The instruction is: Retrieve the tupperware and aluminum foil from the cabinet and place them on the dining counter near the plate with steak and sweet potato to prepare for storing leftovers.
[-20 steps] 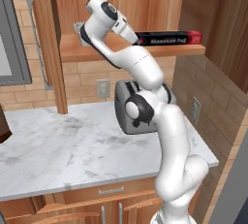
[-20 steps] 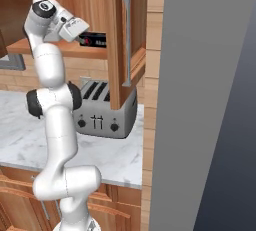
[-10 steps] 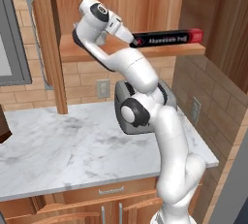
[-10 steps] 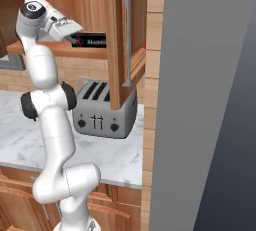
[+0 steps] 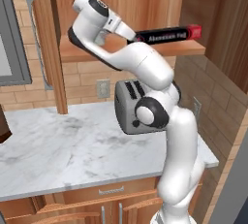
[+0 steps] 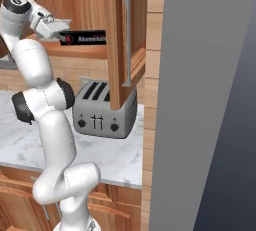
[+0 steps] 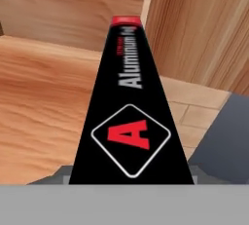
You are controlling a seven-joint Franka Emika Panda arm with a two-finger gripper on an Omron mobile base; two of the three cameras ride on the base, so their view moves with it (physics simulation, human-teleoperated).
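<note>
Reaching up into the cabinet [image 5: 145, 5], the arm has its gripper [image 5: 131, 35] at the near end of the aluminum foil [image 5: 167, 34], and the carton juts straight out from the hand toward 3 o'clock in the left base view, just above the wooden shelf [image 5: 189, 49]; whether it rests on the shelf or is lifted clear of it cannot be told. From the right base view the gripper [image 6: 61, 29] meets the carton [image 6: 85, 38] at its left end, with the black side and white lettering running toward 3 o'clock until the open cabinet door [image 6: 120, 40] cuts it off. The fingers themselves are hidden by the hand and the carton, so I cannot tell for sure whether they are clenched on the foil, though the box sits directly in line with them. In the hand view the carton [image 7: 130, 131] runs from 6 o'clock up to 12 o'clock, its red A emblem in a white-edged diamond near the bottom, the word "Aluminum" above it and a red end cap at the far tip, with the shelf board to its 9 o'clock side. Below the cabinet a silver toaster [image 6: 102, 112] stands on the marble worktop [image 5: 63, 150], at about 6 o'clock from the carton in the right base view, well apart from it.
</note>
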